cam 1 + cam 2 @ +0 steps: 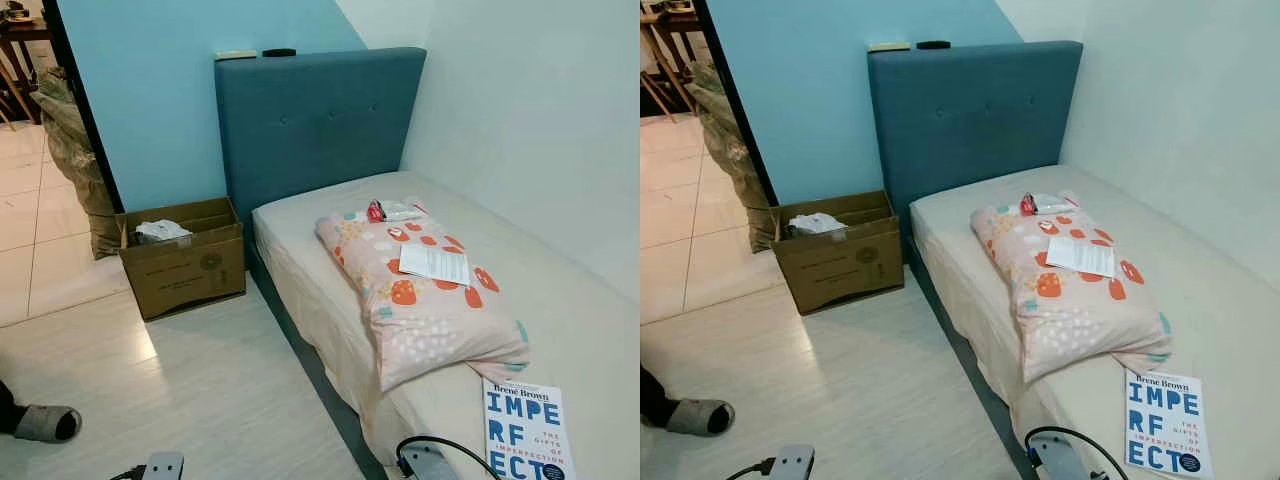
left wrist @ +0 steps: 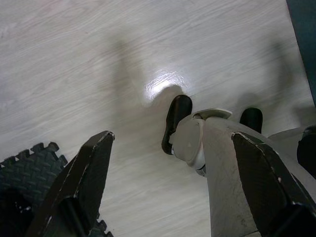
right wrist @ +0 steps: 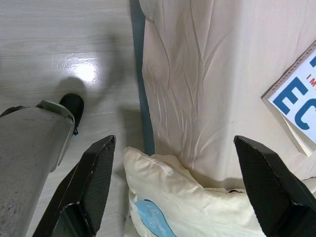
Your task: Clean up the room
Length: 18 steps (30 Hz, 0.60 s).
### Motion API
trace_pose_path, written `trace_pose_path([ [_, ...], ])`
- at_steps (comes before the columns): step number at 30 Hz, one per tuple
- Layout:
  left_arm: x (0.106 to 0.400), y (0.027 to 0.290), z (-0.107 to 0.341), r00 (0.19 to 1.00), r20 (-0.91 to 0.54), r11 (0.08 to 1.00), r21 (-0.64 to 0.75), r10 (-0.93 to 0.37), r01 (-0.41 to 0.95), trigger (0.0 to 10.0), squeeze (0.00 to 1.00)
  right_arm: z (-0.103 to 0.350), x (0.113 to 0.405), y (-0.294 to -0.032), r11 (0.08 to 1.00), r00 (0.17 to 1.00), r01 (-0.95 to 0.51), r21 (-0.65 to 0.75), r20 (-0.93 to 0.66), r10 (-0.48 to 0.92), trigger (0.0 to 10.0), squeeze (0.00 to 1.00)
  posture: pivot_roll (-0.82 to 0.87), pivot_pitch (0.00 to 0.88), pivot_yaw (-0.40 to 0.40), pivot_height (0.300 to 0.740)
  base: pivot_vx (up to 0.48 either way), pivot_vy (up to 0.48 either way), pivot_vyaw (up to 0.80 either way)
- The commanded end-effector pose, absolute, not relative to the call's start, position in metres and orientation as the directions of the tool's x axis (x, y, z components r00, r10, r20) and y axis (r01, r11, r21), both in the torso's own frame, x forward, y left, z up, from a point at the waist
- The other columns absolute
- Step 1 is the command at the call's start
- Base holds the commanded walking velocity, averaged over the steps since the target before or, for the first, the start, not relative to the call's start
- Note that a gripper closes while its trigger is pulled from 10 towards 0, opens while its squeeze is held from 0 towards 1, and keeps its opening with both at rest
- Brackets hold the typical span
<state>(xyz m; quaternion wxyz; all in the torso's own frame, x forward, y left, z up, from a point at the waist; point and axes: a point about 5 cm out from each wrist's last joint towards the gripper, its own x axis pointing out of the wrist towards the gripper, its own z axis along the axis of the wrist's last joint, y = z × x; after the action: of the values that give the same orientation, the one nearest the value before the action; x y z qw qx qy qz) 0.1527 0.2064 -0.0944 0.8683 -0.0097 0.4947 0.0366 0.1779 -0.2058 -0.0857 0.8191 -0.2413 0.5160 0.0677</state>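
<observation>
Bed (image 1: 560,300) with pillow (image 1: 420,290), book (image 1: 527,432).

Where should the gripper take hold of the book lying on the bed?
Probably by the book's long left edge, coming from the floor side: it lies flat, cover up, near the mattress edge, so one finger would have to slip under it.

The book (image 1: 527,432) ran off the near edge, its title cut short. A person's slippered foot (image 1: 45,422) was clipped at the left edge. Two small items atop the headboard (image 1: 320,110) were too small to identify.
</observation>
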Motion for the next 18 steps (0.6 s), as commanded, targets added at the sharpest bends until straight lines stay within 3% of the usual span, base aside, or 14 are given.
trace_pose_path([
  [1, 0.1517, 0.2104, -0.0942, 0.501, -0.863, 0.997, 0.029, 0.061, -0.072, 10.0, 0.0, -0.0857, 0.1777, -0.2065, 0.876, 0.46, -0.356, -0.327, -0.877, -0.14, 10.0, 0.0, 0.07, 0.0, -0.082, 0.726, 0.0, 0.0, 0.0],
  [18, 0.1476, 0.21, -0.0958, 0.494, -0.867, 0.997, 0.028, 0.062, -0.076, 10.0, 0.0, -0.0869, 0.1748, -0.207, 0.883, 0.456, -0.341, -0.323, -0.878, -0.145, 10.0, 0.0, 0.06, 0.0, -0.082, 0.726, 0.0, 0.0, 0.0],
])
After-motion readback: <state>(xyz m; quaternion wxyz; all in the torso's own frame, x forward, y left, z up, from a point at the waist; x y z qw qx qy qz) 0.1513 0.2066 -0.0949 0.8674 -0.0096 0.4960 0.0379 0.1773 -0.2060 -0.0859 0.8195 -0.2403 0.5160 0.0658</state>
